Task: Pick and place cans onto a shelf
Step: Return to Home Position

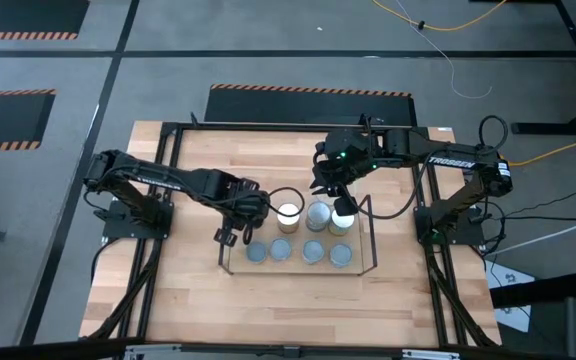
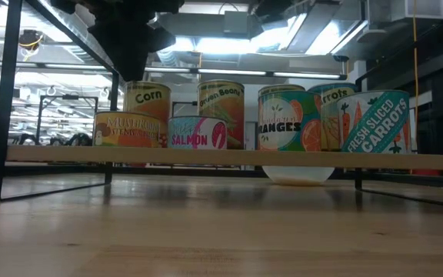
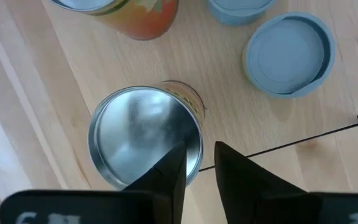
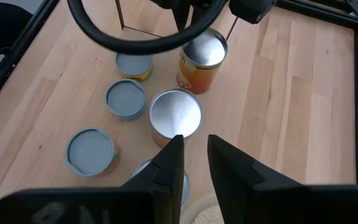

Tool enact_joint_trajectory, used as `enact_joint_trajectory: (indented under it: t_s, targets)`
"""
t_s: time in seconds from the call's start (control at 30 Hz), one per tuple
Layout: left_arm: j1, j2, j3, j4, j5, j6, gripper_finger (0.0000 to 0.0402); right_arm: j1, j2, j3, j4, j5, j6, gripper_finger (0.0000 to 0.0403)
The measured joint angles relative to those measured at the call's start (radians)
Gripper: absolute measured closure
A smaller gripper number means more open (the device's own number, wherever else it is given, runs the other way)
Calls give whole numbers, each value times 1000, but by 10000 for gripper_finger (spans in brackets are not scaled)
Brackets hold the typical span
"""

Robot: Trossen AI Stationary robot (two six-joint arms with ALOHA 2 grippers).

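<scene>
Several cans stand upright in two rows on the shelf point(image 1: 298, 271), a low black-rod rack with a pale board point(image 2: 283, 158). My left gripper point(image 3: 201, 165) is open and points steeply down at the shelf's left end point(image 1: 230, 238). It hangs just above a silver-topped, yellow-sided can point(image 3: 145, 140) and holds nothing; that can stands on its base in the back row. My right gripper point(image 4: 194, 149) is open with a narrow gap and hovers over the back row point(image 1: 328, 190), above another silver-topped can point(image 4: 176, 115).
Blue-lidded cans point(image 3: 289, 53) and an orange can point(image 4: 202, 59) crowd the shelf beside the silver-topped ones. A black cable loop point(image 4: 135, 37) hangs over the shelf's far side. A round dish point(image 2: 297, 175) sits behind the shelf. The black frame point(image 1: 168, 180) edges the table.
</scene>
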Motion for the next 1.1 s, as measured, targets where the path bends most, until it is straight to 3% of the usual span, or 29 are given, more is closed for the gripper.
enact_joint_trajectory:
  t_s: [0.4,0.67,0.83,1.1]
  targets:
    - [4,-38,147,-54,-4,7,324,0,0,0,-1,0,0,325]
    - [51,-282,153,-57,-5,-35,324,0,0,0,-2,0,0,325]
    - [78,-506,25,12,-6,-129,324,0,0,0,-2,1,0,325]
    - [48,-913,-386,368,-5,-219,324,0,0,0,0,2,25,325]
